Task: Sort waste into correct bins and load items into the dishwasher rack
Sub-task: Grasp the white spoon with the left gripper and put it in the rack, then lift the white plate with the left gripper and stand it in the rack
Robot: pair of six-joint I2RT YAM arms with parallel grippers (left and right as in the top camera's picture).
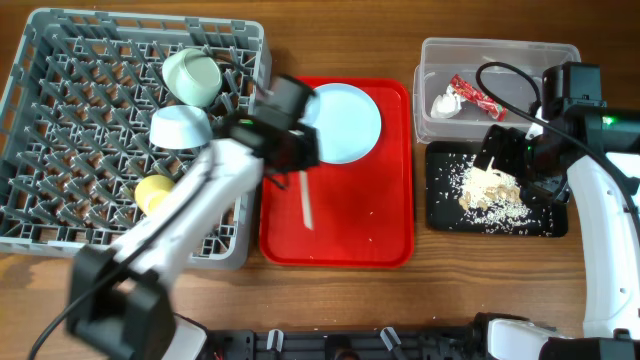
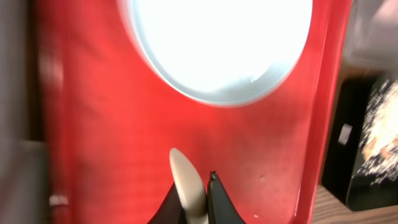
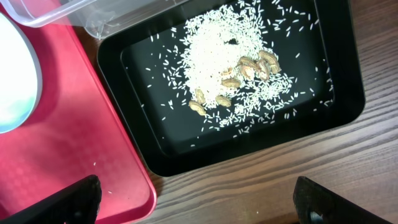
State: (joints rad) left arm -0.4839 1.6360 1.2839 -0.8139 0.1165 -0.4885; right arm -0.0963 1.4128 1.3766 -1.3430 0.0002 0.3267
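One white utensil [image 2: 184, 167] | pinched inside left pincer [image 2: 193, 184] | red tray [image 2: 93, 124] beneath

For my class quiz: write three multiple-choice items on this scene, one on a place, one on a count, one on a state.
1. Where is the red wrapper? A red tray; B clear tub; C tabletop.
2. How many dishes sit in the grey rack? A one; B three; C five.
3. The right pincer is: A open; B shut on the plate; C out of view.
Key: 1 B, it lies inside the tub. 2 B, green bowl, blue bowl, yellow cup. 3 A, its fingers stand wide apart.
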